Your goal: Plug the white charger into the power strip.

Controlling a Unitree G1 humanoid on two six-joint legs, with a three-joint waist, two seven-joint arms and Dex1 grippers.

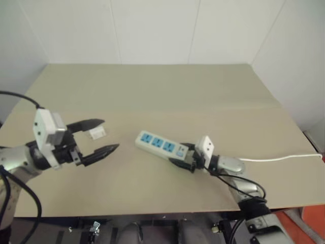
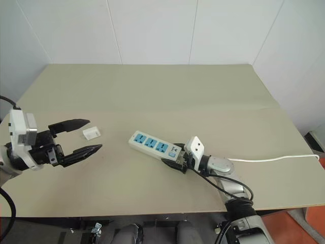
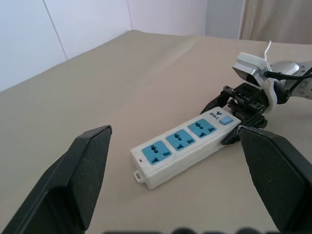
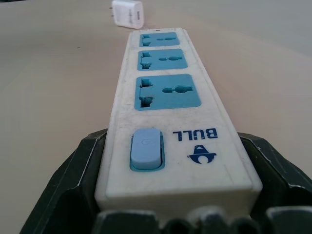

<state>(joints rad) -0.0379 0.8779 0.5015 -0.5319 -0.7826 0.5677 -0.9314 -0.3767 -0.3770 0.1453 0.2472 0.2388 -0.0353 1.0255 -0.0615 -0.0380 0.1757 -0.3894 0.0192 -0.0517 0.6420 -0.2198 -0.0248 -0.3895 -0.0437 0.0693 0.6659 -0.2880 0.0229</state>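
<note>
The table (image 1: 152, 91) carries the strip (image 1: 158, 144) lying flat near its middle, sockets up, its cord (image 1: 284, 158) trailing off to the right. The right gripper (image 2: 175, 158) has its jaws clamped on the strip's switch end, one finger along each side. The left gripper (image 1: 104, 136) hangs with jaws spread wide, holding nothing. The charger (image 2: 91, 133) lies on the table left of the strip, apart from it, near the left gripper's fingertips.

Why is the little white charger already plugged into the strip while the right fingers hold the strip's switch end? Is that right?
Not quite. The white charger isn't plugged in; it lies on the table, apart from the power strip, near the left gripper. The right eye view shows it, and all three blue sockets are empty. The right gripper does clasp the strip's switch end.
</note>
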